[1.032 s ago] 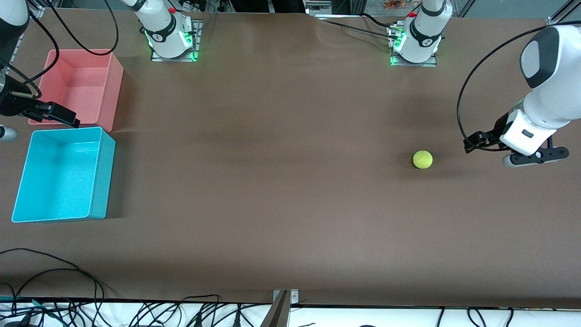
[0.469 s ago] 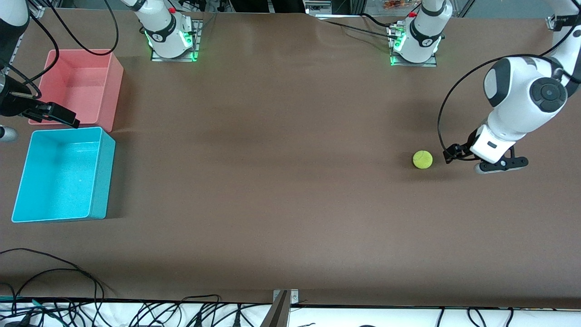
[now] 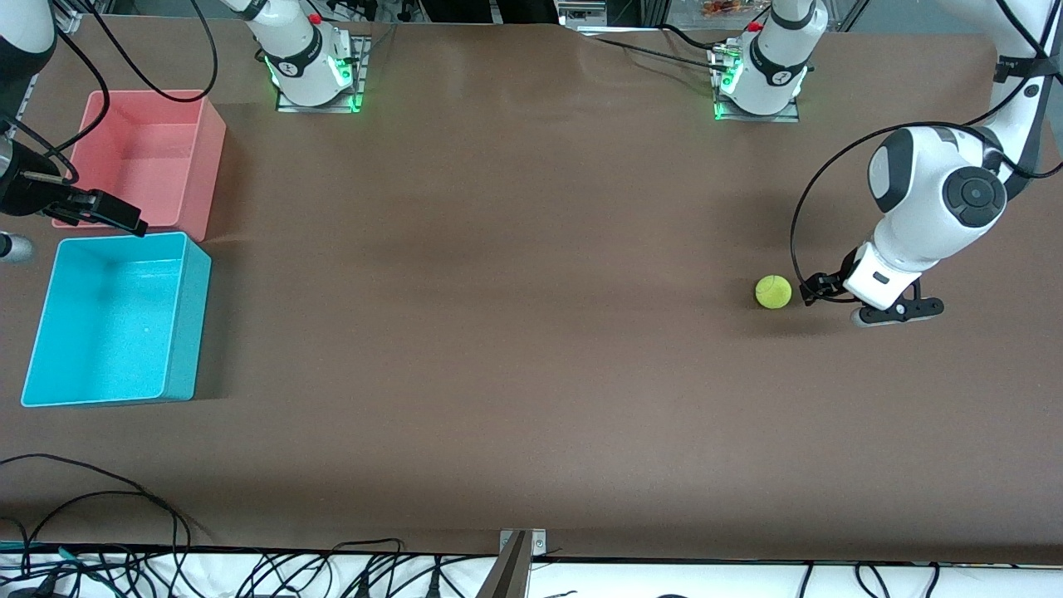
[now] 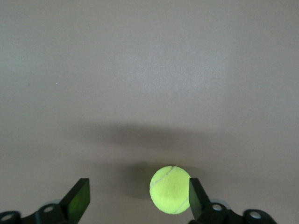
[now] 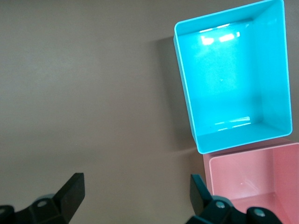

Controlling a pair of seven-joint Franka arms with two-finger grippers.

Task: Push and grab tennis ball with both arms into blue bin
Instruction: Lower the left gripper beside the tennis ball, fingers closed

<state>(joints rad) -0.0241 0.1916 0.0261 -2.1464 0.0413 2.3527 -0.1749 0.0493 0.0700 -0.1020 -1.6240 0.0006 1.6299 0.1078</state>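
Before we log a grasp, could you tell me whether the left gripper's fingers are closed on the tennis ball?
No, the fingers stand wide apart above the tennis ball.

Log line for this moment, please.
left hand: open, lowering toward tennis ball | right hand: open, waiting by blue bin | ball: on table

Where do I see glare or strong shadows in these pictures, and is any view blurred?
Right wrist view: bright glare patches on the floor of the blue bin, beside the pink bin. Left wrist view: a broad soft shadow on the table around the tennis ball; the ball looks sharp. Front view: dark shadows beside both bins; no view is clearly blurred.
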